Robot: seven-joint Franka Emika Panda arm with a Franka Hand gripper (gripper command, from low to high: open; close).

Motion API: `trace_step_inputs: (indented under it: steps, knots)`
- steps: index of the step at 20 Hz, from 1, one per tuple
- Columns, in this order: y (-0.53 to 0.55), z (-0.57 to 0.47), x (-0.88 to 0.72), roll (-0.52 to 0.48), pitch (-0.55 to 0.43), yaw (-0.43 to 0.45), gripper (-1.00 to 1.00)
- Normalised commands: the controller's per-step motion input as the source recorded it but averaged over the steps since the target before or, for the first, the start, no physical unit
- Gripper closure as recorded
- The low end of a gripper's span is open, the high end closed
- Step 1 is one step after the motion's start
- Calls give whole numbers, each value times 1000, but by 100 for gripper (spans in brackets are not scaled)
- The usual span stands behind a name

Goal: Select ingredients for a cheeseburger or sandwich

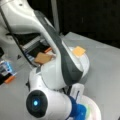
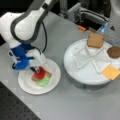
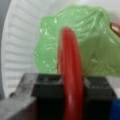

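My gripper [image 2: 37,71] is shut on the red disc [image 3: 70,72], held on edge between the black fingers [image 3: 47,90] just above the green leaf [image 3: 87,42]. In a front view the leaf [image 2: 43,81] lies on a brown toast square [image 2: 47,74] on the white paper plate [image 2: 27,83]. Three more ingredients rest on the round white tray [image 2: 82,68]: a second toast square [image 2: 95,40], the dark brown patty [image 2: 114,52] and the yellow-orange cheese square [image 2: 110,72]. The cheese [image 1: 79,51] and toast [image 1: 43,58] also show in a front view behind the arm, where the gripper is hidden.
The round tray is split into wedges by raised white ribs [image 2: 86,58]. An orange block [image 2: 81,28] lies near metal fixtures at a front view's top. The arm's white body [image 1: 60,62] blocks most of a front view; a blue box [image 1: 6,68] stands at its left.
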Motion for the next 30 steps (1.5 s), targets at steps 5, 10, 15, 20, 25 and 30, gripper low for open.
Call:
trace_step_inputs:
  steps: [5,10,15,20,25,30]
  knots:
    - [-57,-36,76,72,-20,121,-100]
    - [-103,-35,90,73,-28,128,-100]
    - [-126,-7,88,63,-23,136,-100]
    - [-92,65,64,-18,6,117,-100]
    - [94,398,-175,-295,124,-2,-100]
    - [457,641,-559,-513,166,-114,-100]
